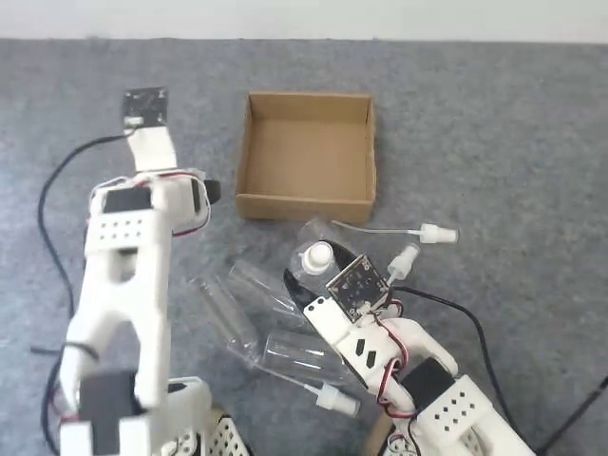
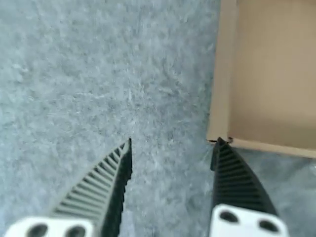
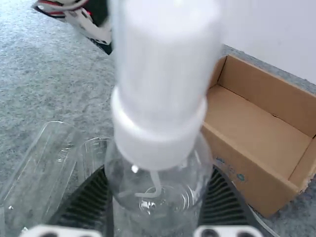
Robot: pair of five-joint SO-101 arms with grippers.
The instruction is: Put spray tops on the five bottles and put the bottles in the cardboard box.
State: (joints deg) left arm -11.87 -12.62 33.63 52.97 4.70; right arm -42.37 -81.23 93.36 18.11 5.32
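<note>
Right gripper [image 3: 158,200]: jaws clamped on either side of a clear bottle [image 3: 157,183], held upright. A white spray top [image 3: 163,79] sits on its neck, and its dip tube shows inside the glass. Cannot tell whether the top is fully seated.

High view: the held bottle is just in front of the box [image 1: 306,204], near its front wall but apart from it. The box interior shows bare cardboard, with nothing loaded.

Left gripper [image 2: 173,144]: jaws wide and holding nothing, hanging over carpet [image 2: 98,74] with one fingertip close to the box's near corner.

Bare bottles [image 1: 224,306] lie on their sides beside and behind the right gripper, at least three, overlapping, so the exact count is unclear. Loose tops [image 1: 437,234] lie on the carpet to the other side of it. Another lies close to the arm bases.

Step in hand, as judged: the first bottle is capped and ready for boxing. The other bottles are not yet done.

Next move calls for:
- Lifting the bottle over the front wall.
- Setting it down toward a back corner, leaving room for four more.
- Opening the jaws only once the base is on the box floor.

Risks:
- The clear wall is slick and may slip in the jaws.
- The top could catch the box rim if carried low.
</note>
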